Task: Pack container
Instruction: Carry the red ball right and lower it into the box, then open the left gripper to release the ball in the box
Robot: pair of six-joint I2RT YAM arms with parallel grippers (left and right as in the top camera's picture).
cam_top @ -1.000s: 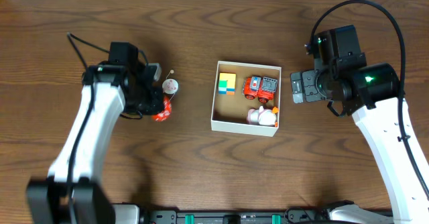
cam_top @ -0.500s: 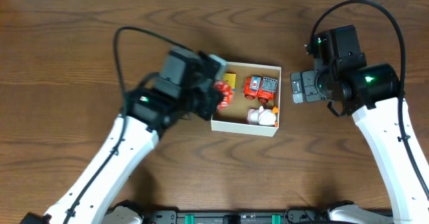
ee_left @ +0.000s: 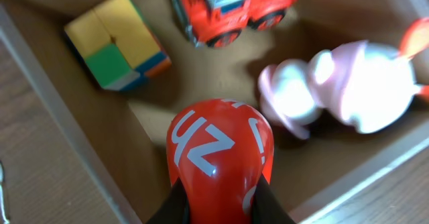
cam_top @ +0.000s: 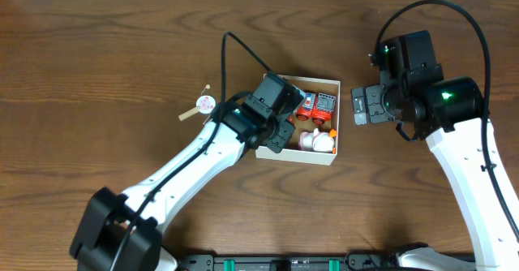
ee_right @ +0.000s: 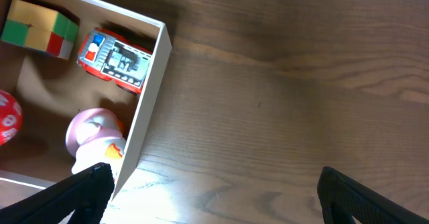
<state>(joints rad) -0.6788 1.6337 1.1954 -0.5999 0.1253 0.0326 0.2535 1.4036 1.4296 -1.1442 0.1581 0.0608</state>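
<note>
The container (cam_top: 296, 153) is a square white box with a tan inside, at the table's middle. In it lie a red toy truck (cam_top: 315, 104), a pink-and-white toy (cam_top: 318, 141) and a coloured cube (ee_left: 117, 41). My left gripper (cam_top: 277, 133) is over the box's left half, shut on a red ball with white marks (ee_left: 218, 147), held well above the box floor. My right gripper (cam_top: 365, 105) is open and empty, over bare table right of the box; its view shows the box's right wall (ee_right: 144, 113).
A small pink-and-white round toy on a stick (cam_top: 206, 104) lies on the table left of the box. The brown wooden table (cam_top: 97, 68) stretches all round it.
My left arm has carried the red ball rightward from the table's left side to over the box. The small stick toy stays behind on the table. The right arm has not moved.
</note>
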